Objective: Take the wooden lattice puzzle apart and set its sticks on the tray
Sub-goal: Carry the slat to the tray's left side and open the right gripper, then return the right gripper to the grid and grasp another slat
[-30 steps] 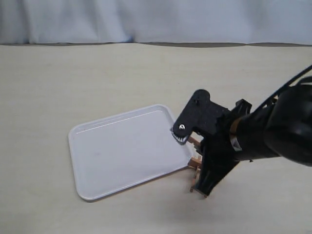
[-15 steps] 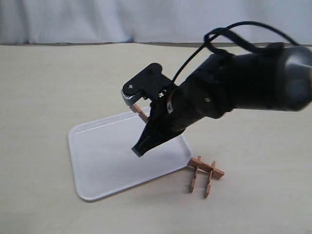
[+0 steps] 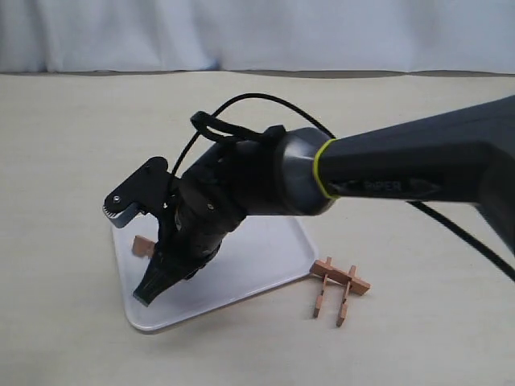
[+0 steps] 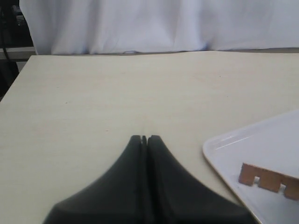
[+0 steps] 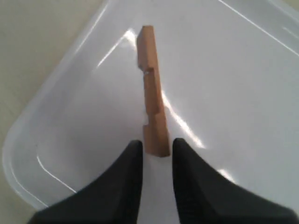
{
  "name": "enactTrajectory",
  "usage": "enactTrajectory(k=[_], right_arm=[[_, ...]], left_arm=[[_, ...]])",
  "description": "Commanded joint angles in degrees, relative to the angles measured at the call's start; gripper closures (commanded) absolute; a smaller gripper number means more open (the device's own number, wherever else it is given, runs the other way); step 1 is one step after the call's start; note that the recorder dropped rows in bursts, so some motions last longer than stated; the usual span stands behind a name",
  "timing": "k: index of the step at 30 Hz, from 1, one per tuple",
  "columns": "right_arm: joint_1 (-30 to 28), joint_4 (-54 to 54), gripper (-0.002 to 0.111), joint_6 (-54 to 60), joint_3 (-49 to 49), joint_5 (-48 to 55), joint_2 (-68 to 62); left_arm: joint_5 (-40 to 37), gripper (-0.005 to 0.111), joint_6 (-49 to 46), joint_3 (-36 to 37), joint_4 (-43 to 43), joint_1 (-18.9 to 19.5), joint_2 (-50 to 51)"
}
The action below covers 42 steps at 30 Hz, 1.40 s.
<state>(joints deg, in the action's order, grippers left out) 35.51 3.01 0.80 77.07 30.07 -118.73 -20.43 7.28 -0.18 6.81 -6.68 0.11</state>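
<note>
Now the right claw [image 5: 157,143] is letting go of a stick [image 5: 152,88] in the tray [image 5: 243,93], while the left claw [image 4: 147,138] is pressed fully together.

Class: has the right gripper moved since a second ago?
Yes: the right gripper, holding a stick, went left from the tray's right edge to its left side.

Oblique exterior overhead; close wrist views seemingly share the tray [image 3: 265,256].

Glossy white plastic tray [image 5: 233,93], matt reddish wooden stick [image 5: 152,93], seemingly smooth matt tabletop [image 4: 93,93].
</note>
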Motion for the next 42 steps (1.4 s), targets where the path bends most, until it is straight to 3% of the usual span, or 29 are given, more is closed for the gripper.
enactTrajectory(k=[1,3,5,12,15,19,21,23,29,42], right_arm=[[1.09,-0.8,0.057,-0.8,3.0,5.07,-0.07],[1.32,-0.68,0.046,0.06,4.51,8.87,0.94],[1.32,-0.68,0.041,0.5,6.2,14.04,2.4],[1.0,4.71,0.046,5.67,5.76,29.44,11.6],[-2.12,5.59,0.046,5.67,1.83,30.26,16.68],[-11.82,5.6,0.046,8.39,-8.83,26.19,23.03],[-17.34,5.21,0.046,15.35,-18.04,21.65,25.27],[-19.48,5.34,0.046,18.03,-23.39,15.46,26.42],[-19.7,6.64,0.046,27.98,-33.37,9.8,26.58],[-19.7,8.43,0.05,23.89,-37.9,-1.89,26.58]], left_arm=[[0.46,0.107,0.14,0.18,0.07,0.01,-0.11],[0.46,0.107,0.14,0.18,0.07,0.01,-0.11],[0.46,0.107,0.14,0.18,0.07,0.01,-0.11],[0.46,0.107,0.14,0.18,0.07,0.01,-0.11],[0.46,0.107,0.14,0.18,0.07,0.01,-0.11],[0.46,0.107,0.14,0.18,0.07,0.01,-0.11],[0.57,0.107,0.14,0.18,0.07,0.01,-0.11],[0.57,0.107,0.14,0.18,0.07,0.01,-0.11],[0.57,0.107,0.14,0.18,0.07,0.01,-0.11],[0.57,0.107,0.14,0.18,0.07,0.01,-0.11]])
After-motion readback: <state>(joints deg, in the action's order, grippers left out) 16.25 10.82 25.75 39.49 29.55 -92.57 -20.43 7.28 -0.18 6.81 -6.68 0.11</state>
